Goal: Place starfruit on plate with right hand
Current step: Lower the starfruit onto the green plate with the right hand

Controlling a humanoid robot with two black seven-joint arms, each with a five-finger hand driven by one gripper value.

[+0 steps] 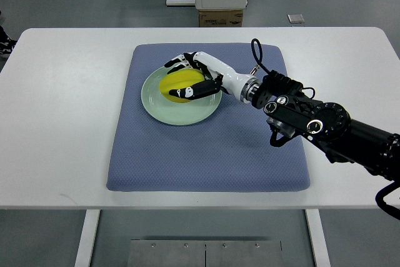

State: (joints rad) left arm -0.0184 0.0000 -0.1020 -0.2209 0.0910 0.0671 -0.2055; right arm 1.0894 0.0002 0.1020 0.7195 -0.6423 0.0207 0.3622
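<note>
Yellow starfruit (178,84) is held just above a pale green plate (181,112) near the blue mat's (206,154) far left corner, the right hand's (194,76) fingers (199,90) clamped around it over the white tabletop (56,123).

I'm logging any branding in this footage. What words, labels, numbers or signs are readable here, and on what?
None can be read.
Cardboard box beyond the table: dark print, too blurred to read.
Right hand, starfruit, plate, blue mat: no text visible.

Starfruit (178,84) above plate (181,112); plate on mat (206,154); mat on table (56,123).
</note>
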